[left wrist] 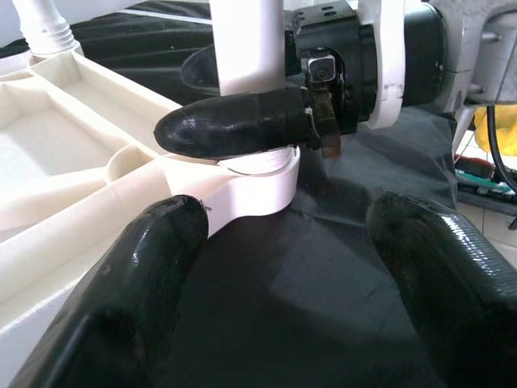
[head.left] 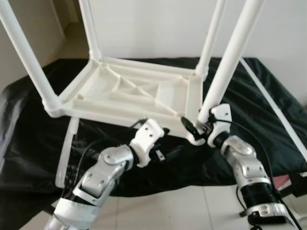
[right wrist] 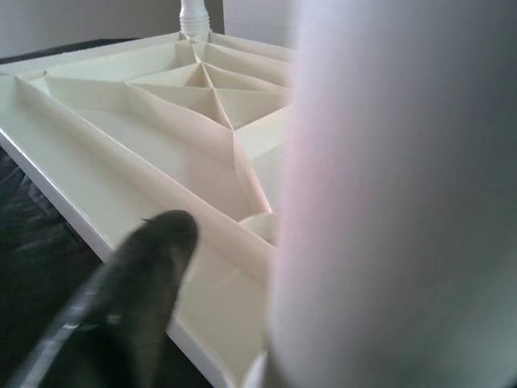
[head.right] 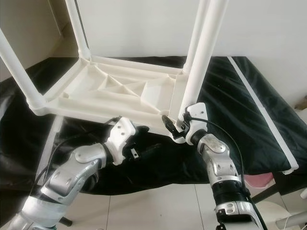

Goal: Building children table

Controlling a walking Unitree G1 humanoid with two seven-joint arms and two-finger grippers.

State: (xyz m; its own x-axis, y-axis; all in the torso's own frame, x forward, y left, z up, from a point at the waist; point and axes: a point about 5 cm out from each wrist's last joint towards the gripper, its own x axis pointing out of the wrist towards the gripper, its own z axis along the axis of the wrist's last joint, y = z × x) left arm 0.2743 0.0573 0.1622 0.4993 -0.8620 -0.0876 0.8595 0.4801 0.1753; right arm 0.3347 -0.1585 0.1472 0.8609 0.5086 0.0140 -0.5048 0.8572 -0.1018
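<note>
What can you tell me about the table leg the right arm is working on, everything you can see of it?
The near right leg is a plain white tube, plastic by its look, standing up with a slight lean from the corner socket of the upside-down tabletop, which lies on a black cloth. Its top end runs out of frame. The right gripper has its jaws open around the leg's base, just above the socket. The left gripper is open, close by the same corner, touching nothing.

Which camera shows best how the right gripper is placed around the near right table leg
The left wrist view: the right gripper has one black finger across the leg, just above its corner socket. The eye views show the gripper small, beside the upturned tabletop. The right wrist view has the leg as a white blur.
</note>
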